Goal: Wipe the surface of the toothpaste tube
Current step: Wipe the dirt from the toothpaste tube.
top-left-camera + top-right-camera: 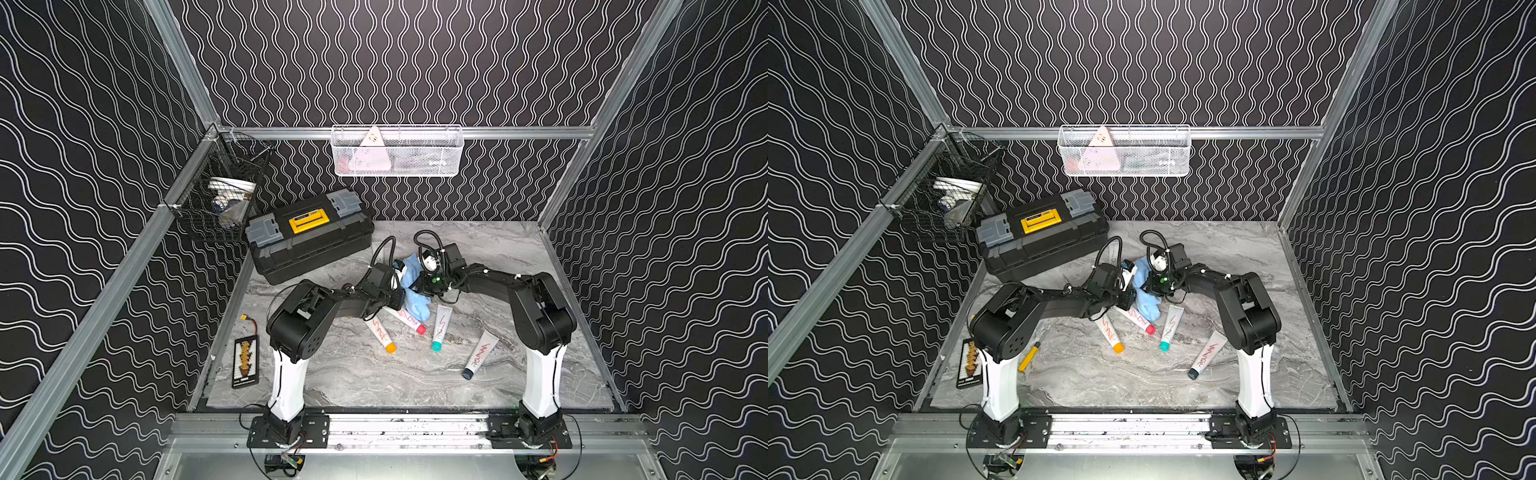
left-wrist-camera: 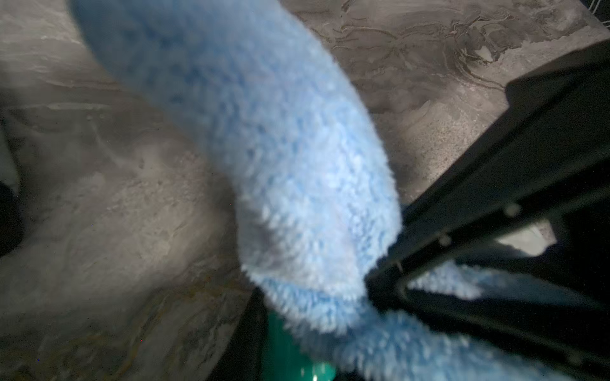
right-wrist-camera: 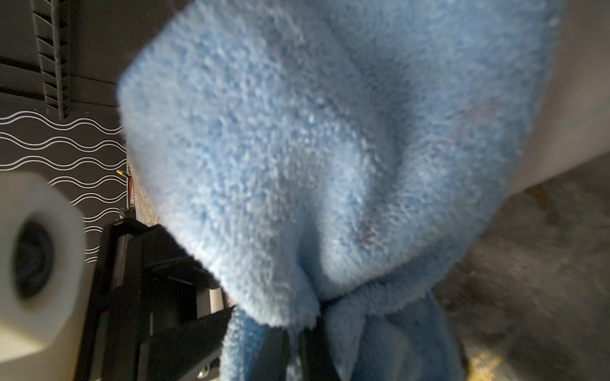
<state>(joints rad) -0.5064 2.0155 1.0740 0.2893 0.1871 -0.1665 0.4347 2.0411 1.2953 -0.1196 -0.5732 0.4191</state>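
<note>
Right jaws shut on blue cloth (image 3: 330,165), left jaws clamping toothpaste tube (image 1: 1113,253), green cap (image 2: 290,356) only in wrist view

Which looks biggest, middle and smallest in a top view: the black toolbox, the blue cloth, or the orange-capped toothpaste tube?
1. black toolbox, clearly the biggest.
2. blue cloth, bunched up.
3. orange-capped toothpaste tube.
The cloth and the tube are both partly hidden, so their order is less sure.
</note>
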